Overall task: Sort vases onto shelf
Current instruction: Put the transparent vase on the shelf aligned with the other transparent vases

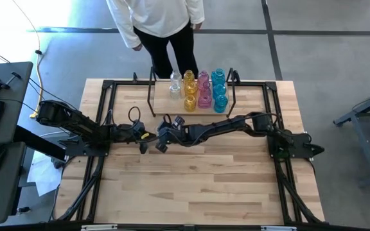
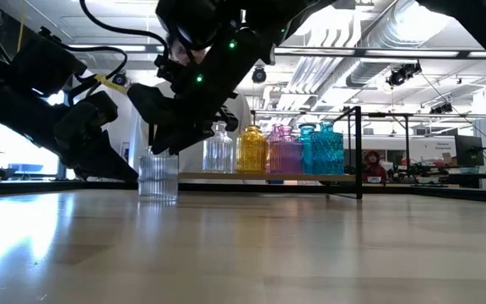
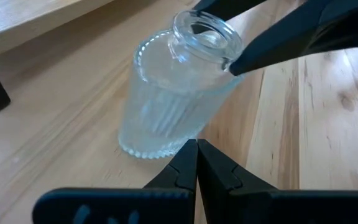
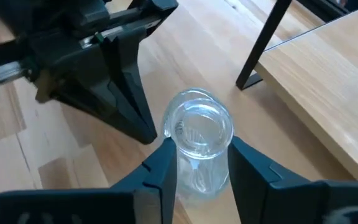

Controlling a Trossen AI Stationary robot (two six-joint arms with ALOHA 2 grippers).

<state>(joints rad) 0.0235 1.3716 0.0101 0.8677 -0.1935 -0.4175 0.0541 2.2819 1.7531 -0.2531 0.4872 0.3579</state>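
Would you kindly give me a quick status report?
Right gripper closed on clear vase's neck, vase on table. Left gripper shut beside it. Shelf holds other vases.

Two dark arms, black throughout, jointed and cabled.
Built of chunky matte-black links, left arm (image 1: 76, 123) and right arm (image 1: 249, 124) alike; looped with thin black cables near the wrists; lit by small green lamps on the housing in the low view. Ended in flat, wedge-shaped black fingers (image 3: 194, 165) tapering to narrow tips, with broader angular black fingers (image 4: 160, 168) on the right gripper (image 4: 197, 165). Mounted on black rod frames.
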